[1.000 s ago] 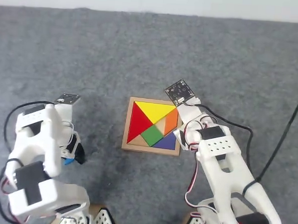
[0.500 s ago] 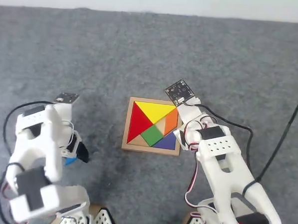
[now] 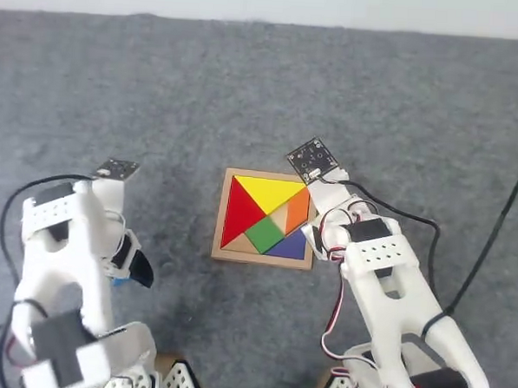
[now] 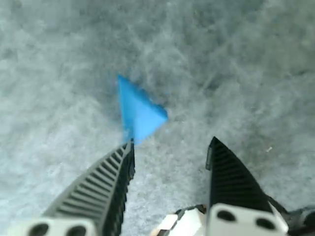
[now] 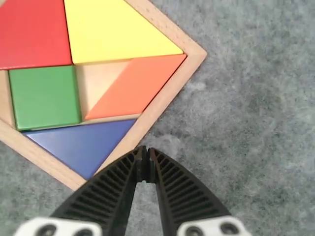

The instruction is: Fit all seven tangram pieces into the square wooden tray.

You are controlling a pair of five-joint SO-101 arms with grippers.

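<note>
While both arms sit over a grey felt-like table cover (image 3: pixel 247 98), the left pincer (image 4: pixel 172 143) has its two black ribbed fingers spread apart, with nothing between them. A small light blue triangle (image 4: pixel 140 114) lies flat on the cover just ahead of one fingertip. It sits off to that finger's side, not in the gap; whether it touches the tip cannot be told.

The right pincer (image 5: pixel 142 150) has its fingers pressed together, gripping nothing. Its tips hang over the cover just outside the rim of the square wooden tray (image 5: pixel 165 98), which lies directly ahead of them. Nearest the tips, inside the rim, is a dark blue triangle (image 5: pixel 81 142). Beyond it lie a green square (image 5: pixel 44 96) and an orange parallelogram (image 5: pixel 138 83), with a three-cornered patch of bare wood (image 5: pixel 96 81) between them. Farthest from the tips are a red triangle (image 5: pixel 32 32) and a yellow triangle (image 5: pixel 108 29), side by side.
</note>
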